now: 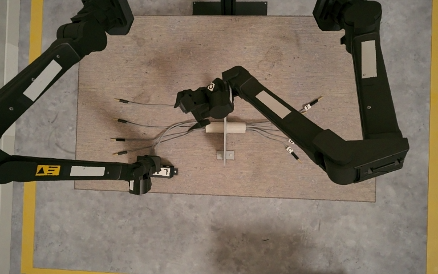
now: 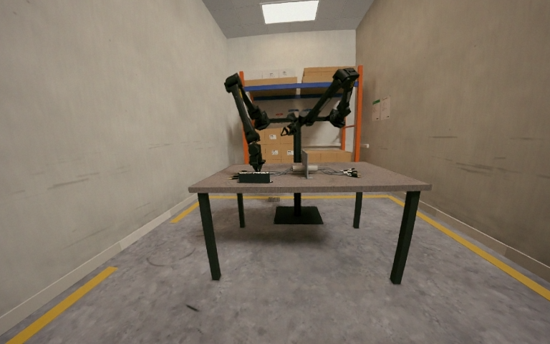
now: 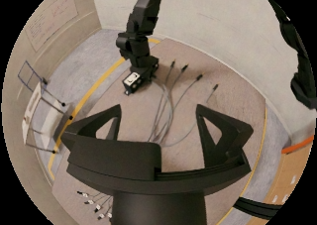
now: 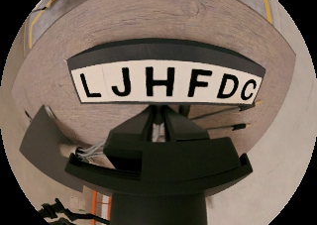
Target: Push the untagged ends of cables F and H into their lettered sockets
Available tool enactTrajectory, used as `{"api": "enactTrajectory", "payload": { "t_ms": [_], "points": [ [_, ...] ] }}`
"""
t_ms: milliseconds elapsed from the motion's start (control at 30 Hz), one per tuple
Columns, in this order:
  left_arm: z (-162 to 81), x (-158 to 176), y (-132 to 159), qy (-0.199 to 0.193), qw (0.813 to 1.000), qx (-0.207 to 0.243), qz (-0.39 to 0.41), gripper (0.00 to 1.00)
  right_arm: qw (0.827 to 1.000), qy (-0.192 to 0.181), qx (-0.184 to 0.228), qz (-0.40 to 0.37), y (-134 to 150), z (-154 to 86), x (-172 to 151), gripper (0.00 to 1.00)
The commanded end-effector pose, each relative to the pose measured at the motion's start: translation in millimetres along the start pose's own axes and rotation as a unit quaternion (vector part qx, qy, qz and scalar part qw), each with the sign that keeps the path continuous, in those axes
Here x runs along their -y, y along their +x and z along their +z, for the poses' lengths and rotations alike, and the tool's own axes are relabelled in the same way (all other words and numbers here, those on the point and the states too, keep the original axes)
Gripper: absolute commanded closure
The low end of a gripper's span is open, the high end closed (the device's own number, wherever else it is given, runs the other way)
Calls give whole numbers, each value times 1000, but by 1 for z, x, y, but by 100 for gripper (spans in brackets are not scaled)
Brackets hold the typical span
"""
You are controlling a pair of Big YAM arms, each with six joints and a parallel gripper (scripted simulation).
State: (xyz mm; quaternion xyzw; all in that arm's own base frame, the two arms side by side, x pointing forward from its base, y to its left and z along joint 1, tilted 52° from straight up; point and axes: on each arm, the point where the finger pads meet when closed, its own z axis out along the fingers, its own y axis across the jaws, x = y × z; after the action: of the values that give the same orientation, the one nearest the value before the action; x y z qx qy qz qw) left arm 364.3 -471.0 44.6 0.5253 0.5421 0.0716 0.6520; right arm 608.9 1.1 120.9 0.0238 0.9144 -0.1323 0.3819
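Note:
The black junction box point(image 1: 164, 172) lies near the table's front left; its label reads L J H F D C in the right wrist view point(image 4: 165, 82). My right gripper point(image 4: 158, 107) stands right against the box side, under the H, shut on a cable plug that the fingers mostly hide. From above, the right gripper point(image 1: 154, 166) covers part of the box. Several untagged plugs point(image 1: 121, 101) lie loose at the table's left. My left gripper point(image 1: 197, 124) is open and empty, raised above the left end of the conduit point(image 1: 224, 128). It also shows in the left wrist view point(image 3: 158, 126).
A grey upright bracket point(image 1: 225, 154) holds the conduit at mid table. Tagged cable ends point(image 1: 308, 106) point(image 1: 288, 148) lie at the right, partly under the left arm's forearm. Grey cables fan out from the conduit toward the left.

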Motion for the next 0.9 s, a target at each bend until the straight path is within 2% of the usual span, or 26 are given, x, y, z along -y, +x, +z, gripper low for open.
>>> {"api": "enactTrajectory", "payload": {
  "t_ms": [0,33,67,200,533,733,867],
  "points": [
    [-1,0,-3,0,1000,2,-4,0,999,-5,47,18,-42,-7,-4,84],
    [-1,0,-3,0,1000,2,-4,0,999,-5,47,18,-42,-7,-4,78],
    [-1,0,-3,0,1000,2,-4,0,999,-5,46,19,-39,-8,-5,67],
    [-1,0,-3,0,1000,2,-4,0,998,-4,52,22,-41,-17,1,65],
    [-1,0,-3,0,1000,2,-4,0,999,-8,36,14,-10,-29,-6,65],
    [-1,0,-3,0,1000,2,-4,0,999,-8,41,16,-7,-37,-5,65],
    [-1,0,-3,0,1000,2,-4,0,999,-8,31,12,2,-49,-6,20]
  ]
}}
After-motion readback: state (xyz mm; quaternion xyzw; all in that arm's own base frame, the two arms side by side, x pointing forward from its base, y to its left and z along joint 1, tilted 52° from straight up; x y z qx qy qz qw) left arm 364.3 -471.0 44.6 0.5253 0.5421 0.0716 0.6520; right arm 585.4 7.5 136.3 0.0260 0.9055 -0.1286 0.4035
